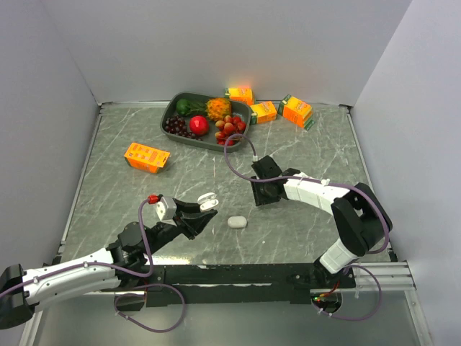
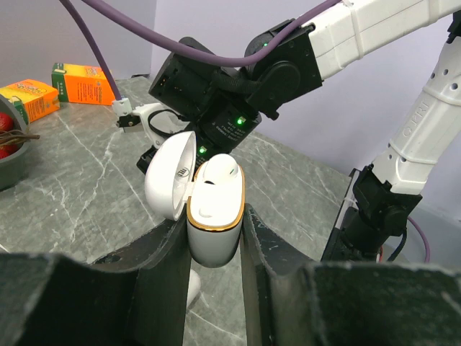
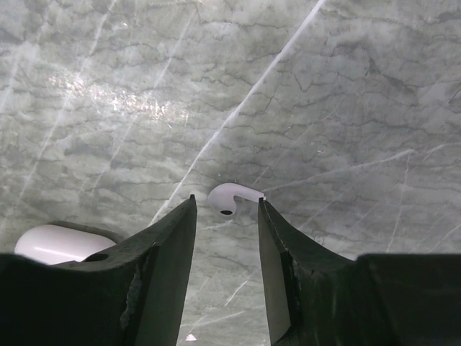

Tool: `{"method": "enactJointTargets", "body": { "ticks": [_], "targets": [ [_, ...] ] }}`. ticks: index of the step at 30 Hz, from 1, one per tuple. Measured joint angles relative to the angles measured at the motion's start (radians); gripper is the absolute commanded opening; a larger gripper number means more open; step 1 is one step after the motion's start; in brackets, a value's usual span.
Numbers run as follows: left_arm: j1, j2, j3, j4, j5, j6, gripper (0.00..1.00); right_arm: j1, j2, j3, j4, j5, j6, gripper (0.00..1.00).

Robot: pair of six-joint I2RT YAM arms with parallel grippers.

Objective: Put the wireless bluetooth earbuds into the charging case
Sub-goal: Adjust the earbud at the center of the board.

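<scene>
My left gripper (image 2: pixel 213 216) is shut on an open white charging case (image 2: pixel 214 231) with a gold rim, held above the table. Its lid (image 2: pixel 169 176) hangs open to the left, and one white earbud (image 2: pixel 220 168) sits in it. In the top view this case (image 1: pixel 208 202) is left of centre. My right gripper (image 3: pixel 227 205) hangs open just above the marble. A second earbud (image 3: pixel 232 196) lies flat at its fingertips, stem pointing at the right finger, with a gap to the left one. In the top view the right gripper (image 1: pixel 261 193) hides that earbud.
A closed white case (image 1: pixel 236 222) lies on the table between the arms, also at the right wrist view's left edge (image 3: pixel 57 243). A dark fruit tray (image 1: pixel 173 108) and orange juice boxes (image 1: pixel 146 156) (image 1: pixel 297 110) sit towards the back. Grey walls close three sides.
</scene>
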Motion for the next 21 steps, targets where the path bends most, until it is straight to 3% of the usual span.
{"method": "enactJointTargets", "body": {
  "ticks": [8, 21],
  "targets": [
    [0.000, 0.000, -0.001, 0.000, 0.001, 0.000, 0.01, 0.000, 0.023, -0.014, 0.005, -0.004, 0.009, 0.42],
    [0.000, 0.000, -0.001, 0.001, 0.001, 0.000, 0.01, 0.002, 0.037, -0.016, 0.010, -0.024, 0.100, 0.18]
  ]
}}
